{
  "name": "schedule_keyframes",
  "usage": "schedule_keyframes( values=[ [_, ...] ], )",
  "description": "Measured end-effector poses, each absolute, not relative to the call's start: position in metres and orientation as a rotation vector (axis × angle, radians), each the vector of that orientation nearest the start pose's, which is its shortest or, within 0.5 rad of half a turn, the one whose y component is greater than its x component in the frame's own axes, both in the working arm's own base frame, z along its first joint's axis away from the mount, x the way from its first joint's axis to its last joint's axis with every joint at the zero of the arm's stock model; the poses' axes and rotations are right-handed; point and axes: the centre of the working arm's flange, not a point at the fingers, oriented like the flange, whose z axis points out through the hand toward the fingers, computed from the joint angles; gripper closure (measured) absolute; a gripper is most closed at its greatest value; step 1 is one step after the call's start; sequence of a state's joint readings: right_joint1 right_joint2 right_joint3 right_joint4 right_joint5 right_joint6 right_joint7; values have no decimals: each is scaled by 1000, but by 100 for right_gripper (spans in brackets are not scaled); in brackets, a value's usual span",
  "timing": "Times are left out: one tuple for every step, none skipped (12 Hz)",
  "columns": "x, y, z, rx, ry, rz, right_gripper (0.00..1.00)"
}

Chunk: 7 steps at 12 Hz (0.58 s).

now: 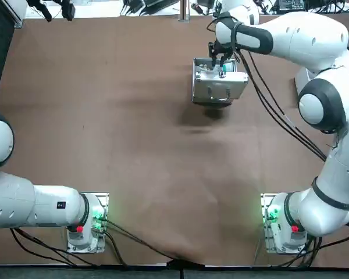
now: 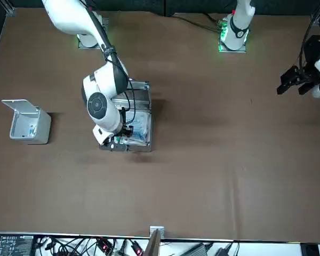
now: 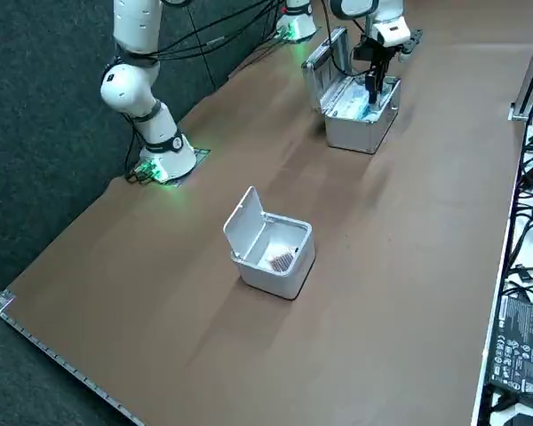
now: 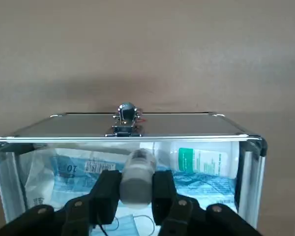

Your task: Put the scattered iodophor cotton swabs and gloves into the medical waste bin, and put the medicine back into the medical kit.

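Note:
The open metal medical kit (image 1: 219,87) (image 2: 140,124) (image 3: 359,114) stands at the far side of the table, its lid raised. My right gripper (image 1: 221,65) (image 3: 373,87) (image 4: 135,190) hangs just above the kit's opening, shut on a small medicine vial (image 4: 136,176) with a grey cap. Inside the kit (image 4: 132,131) lie blue packets and a white bottle with a green label (image 4: 201,158). The white medical waste bin (image 2: 28,125) (image 3: 272,250) stands apart with its lid up, and brownish waste (image 3: 282,261) shows at its bottom.
Brown cloth covers the table (image 1: 134,128). The parked left arm (image 1: 29,203) stays at the near left corner. Cables and equipment line the table's far edge (image 1: 163,6).

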State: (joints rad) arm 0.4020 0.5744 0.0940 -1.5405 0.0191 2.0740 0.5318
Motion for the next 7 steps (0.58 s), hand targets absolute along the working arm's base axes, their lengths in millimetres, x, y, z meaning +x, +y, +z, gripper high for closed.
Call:
schedule_keyframes(
  values=[
    [616, 324, 314, -3099, 94, 106, 62],
    [617, 326, 311, -3098, 97, 106, 62],
    [618, 327, 310, -3095, 98, 98, 62],
    [619, 328, 309, -3091, 98, 88, 62],
    [619, 329, 307, -3090, 98, 85, 62],
    [620, 330, 305, -3088, 98, 80, 62],
    [620, 330, 304, -3086, 99, 75, 62]
  ],
)
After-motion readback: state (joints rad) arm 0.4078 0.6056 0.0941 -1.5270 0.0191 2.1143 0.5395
